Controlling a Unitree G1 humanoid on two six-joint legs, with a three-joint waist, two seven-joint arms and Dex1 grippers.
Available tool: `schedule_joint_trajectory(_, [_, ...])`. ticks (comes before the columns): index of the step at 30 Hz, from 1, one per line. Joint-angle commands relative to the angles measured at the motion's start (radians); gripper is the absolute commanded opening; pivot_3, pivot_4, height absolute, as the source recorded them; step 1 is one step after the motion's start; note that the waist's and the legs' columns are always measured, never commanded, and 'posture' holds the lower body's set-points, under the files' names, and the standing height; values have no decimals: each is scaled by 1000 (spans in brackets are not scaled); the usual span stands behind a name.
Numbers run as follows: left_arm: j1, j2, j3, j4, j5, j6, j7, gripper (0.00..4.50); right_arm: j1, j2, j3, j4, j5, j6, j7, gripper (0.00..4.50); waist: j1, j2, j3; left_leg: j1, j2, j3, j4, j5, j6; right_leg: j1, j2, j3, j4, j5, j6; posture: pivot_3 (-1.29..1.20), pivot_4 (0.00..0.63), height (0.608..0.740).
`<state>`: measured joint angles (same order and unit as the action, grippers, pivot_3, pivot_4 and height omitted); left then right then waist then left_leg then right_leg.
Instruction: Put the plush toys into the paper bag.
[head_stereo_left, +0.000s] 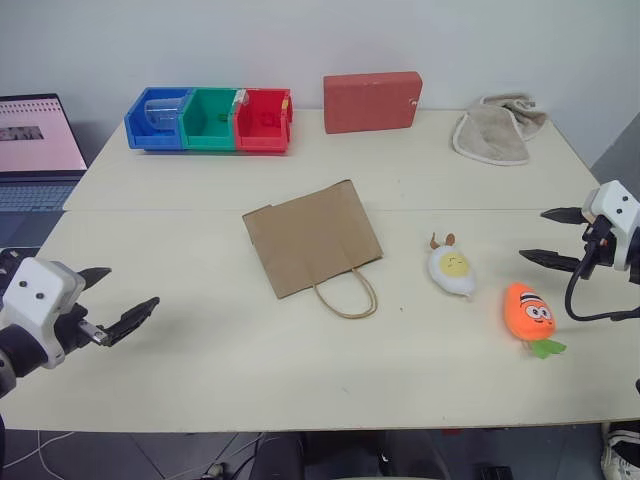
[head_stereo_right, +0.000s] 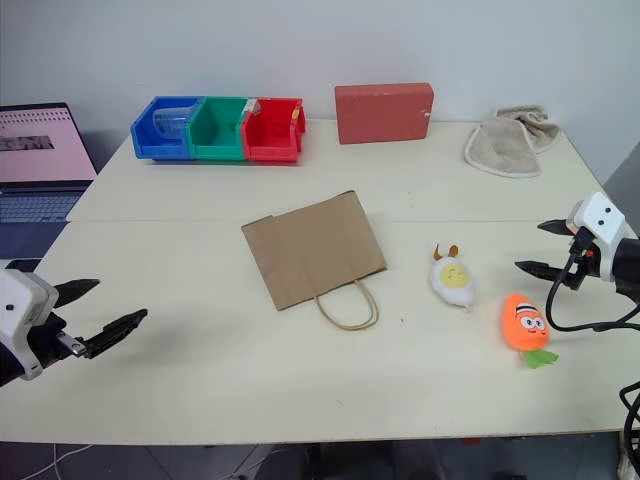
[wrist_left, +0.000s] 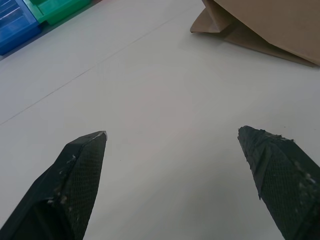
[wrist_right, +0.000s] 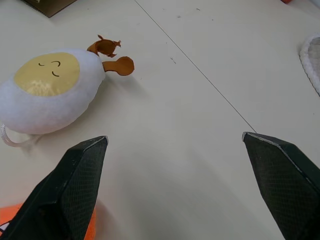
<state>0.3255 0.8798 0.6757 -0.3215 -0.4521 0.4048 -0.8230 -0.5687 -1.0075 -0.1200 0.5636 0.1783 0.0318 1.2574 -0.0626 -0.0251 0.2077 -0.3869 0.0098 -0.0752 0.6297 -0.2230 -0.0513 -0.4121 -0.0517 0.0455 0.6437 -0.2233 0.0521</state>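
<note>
Plush toys (head_stereo_left: 451, 270) lie beside the flat paper bag (head_stereo_left: 311, 237) – both jaws wide

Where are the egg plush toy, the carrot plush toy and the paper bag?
egg plush toy (head_stereo_left: 452, 269): left eye view, on its yellow face.
carrot plush toy (head_stereo_left: 527, 313): left eye view, middle of its orange body.
paper bag (head_stereo_left: 310, 237): left eye view, centre of its flat brown side.

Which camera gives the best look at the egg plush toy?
The right wrist view: the egg plush toy shows largest there, with its yellow face and brown ears plain. Both head views show it whole but small, lying between the paper bag and the carrot plush toy.
</note>
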Motion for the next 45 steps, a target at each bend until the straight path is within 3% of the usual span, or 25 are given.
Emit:
schedule_joint_trajectory(1, [-3, -1, 39, -11, 4, -19, -10, 4487, -5, -19, -16, -14, 3, -14, 0, 4500, 0, 0, 0, 0, 0, 0, 0, 0, 0, 0, 0, 0, 0, 0, 0, 0, 150, 740])
schedule_joint_trajectory(12, [-44, -31, 39, 12, 17, -32, 28, 4487, 6, -9, -12, -18, 2, -29, -2, 4500, 1, 0, 0, 1, 0, 0, 0, 0, 0, 0, 0, 0, 0, 0, 0, 0, 150, 740])
schedule_joint_trajectory(16, [-73, -55, 81, 21, -52, -21, 15, 4487, -4, -8, -14, -16, 6, -18, -6, 4500, 2, 0, 0, 1, 0, 1, 0, 0, 0, 0, 0, 0, 0, 0, 0, 0, 150, 740])
schedule_joint_trajectory(24, [-47, -62, 55, 32, 22, -143, -12, 4487, -24, -5, -17, -19, 15, 24, -14, 4500, 2, 0, 0, 1, 0, 1, 0, 0, 0, 0, 0, 1, 0, 0, 0, 0, 150, 740])
schedule_joint_trajectory(34, [-27, -60, 38, 19, -13, -141, -80, 4487, -34, -8, -19, -26, 11, 19, -26, 4500, 3, 0, 0, 1, 0, 1, 0, 0, 0, 0, 0, 1, 0, 0, 0, 0, 150, 740])
schedule_joint_trajectory(39, [-18, -45, -35, -49, 12, -142, -102, 4487, -12, -18, -30, -91, 30, 22, -9, 4500, 4, 0, 0, 1, 0, 1, 0, 0, 0, 0, 0, 1, 0, 0, 0, 0, 150, 740])
schedule_joint_trajectory(45, [-123, -22, -258, -131, 44, -131, -115, 4487, 84, -48, -64, -338, 120, 129, 49, 4500, 7, 0, 0, 2, 1, 1, 0, 0, 0, 1, 0, 1, 1, 0, 0, 0, 150, 740])
